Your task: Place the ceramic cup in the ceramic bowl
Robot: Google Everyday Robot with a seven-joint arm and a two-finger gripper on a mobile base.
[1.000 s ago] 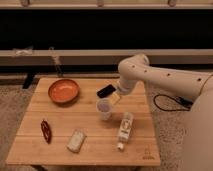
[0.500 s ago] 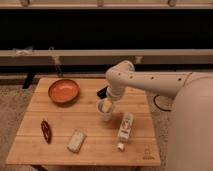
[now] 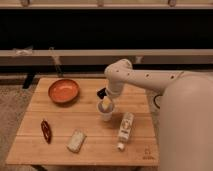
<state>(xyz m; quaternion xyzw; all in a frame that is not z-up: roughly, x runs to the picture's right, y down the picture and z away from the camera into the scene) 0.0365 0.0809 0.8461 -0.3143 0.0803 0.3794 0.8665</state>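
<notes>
Hand (image 3: 105, 102) sits directly over the ceramic cup (image 3: 106, 115), down at its rim, near the middle of the tabletop (image 3: 60, 117). The arm comes in from the right side of the view. Cannot tell whether the hand is open or clamped on the cup.

Cup: small, pale grey-white, tapered, no handle. It is upright with its long axis vertical and appears to rest on the wood.

Key relation: the ceramic bowl (image 3: 63, 91) lies left of cup and hand and a little toward the far edge. It is well apart from them, with bare wood and a black object between. The carry would likely go leftward and slightly back, and the cup must be lifted above the bowl's rim.

Bowl: round, shallow, orange-red glaze, darker rim, mouth clearly wider than the cup.

Tabletop: light wood planks, matte.

Other items:
- White bottle (image 3: 125, 130) lying on its side, just right of and nearer than the cup.
- Pale flat packet (image 3: 76, 141) toward the near edge.
- Dark red elongated object (image 3: 46, 131) at near left.

None of these lies on the judged path.
</notes>
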